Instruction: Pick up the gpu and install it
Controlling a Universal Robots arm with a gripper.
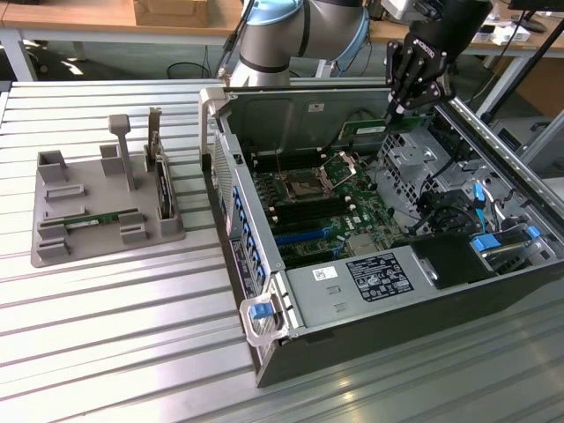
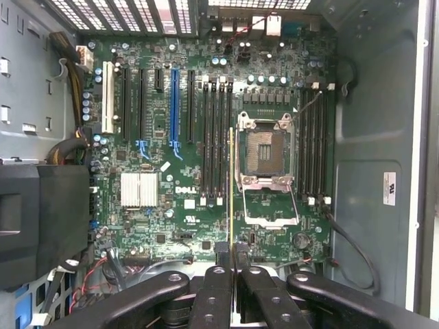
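We see a bench [image 1: 106, 352] of pale ribbed metal slats filling the lower and left parts of the exterior view, its ridges running roughly left to right and catching soft, even light. Along the top of the frame stands a wooden table [image 1: 79, 18] with white legs, and a brown cardboard box [image 1: 172, 11] sits on it at upper centre. Beneath that table we make out a grey floor [image 1: 97, 62] with a dark cable [image 1: 189, 69] looping over it. At the upper right, dark slanted poles [image 1: 515, 66] cross the view, and a brown wooden panel [image 1: 542, 84] stands behind them.
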